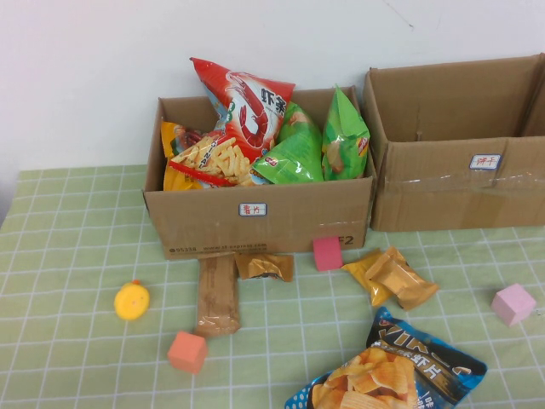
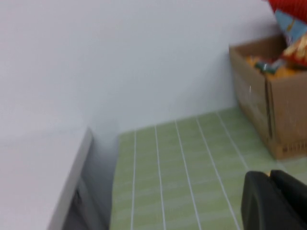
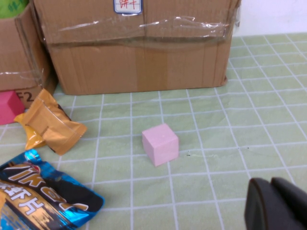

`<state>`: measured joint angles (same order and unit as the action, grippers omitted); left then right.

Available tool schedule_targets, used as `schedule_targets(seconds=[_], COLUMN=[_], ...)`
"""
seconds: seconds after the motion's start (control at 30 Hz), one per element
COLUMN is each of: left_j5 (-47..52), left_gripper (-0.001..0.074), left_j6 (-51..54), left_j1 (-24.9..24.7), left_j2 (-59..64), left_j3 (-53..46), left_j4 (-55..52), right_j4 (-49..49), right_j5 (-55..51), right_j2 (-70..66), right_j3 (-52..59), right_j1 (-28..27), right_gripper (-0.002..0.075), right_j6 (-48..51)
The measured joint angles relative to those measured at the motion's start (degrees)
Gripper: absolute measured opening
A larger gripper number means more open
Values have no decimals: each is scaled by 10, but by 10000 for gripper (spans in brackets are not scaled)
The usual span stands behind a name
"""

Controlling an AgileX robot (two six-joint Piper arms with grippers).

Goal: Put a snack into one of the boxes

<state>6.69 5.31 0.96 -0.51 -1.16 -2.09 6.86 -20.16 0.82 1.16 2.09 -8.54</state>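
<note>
The snack (image 1: 241, 106), a crinkly red foil bag with a shrimp picture, stands tilted in the box (image 1: 264, 217), its top poking above the rim. This plain brown cardboard box carries a small white label on its front and also holds two glossy green bags (image 1: 317, 143) and an orange packet (image 1: 174, 141) at its left end. A bigger box (image 1: 460, 183), banded with clear tape, sits just right of it. On the green checked cloth (image 1: 68, 247) lie a yellow duck (image 1: 132, 300), an orange cube (image 1: 187, 352), a long brown packet (image 1: 218, 294), gold wrappers (image 1: 393, 277), a pink cube (image 3: 160, 143) and a shiny blue chip bag (image 1: 396, 375). The left gripper (image 2: 276, 201) hovers over the cloth left of the box; the right gripper (image 3: 278, 206) hovers near the pink cube; both grippers' fingers are shut.
</note>
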Motion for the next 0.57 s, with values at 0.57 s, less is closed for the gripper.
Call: schedule_targets(seconds=[0.57], left_j5=[113], left_gripper=[-1], left_j6=[0], left_j1=[4], left_j2=[-2], left_j3=[1], left_j4=[28], right_j4=[0], right_j5=[0], right_j2=[0], right_j3=[0], right_j1=[0], right_gripper=[-2], right_j6=[0])
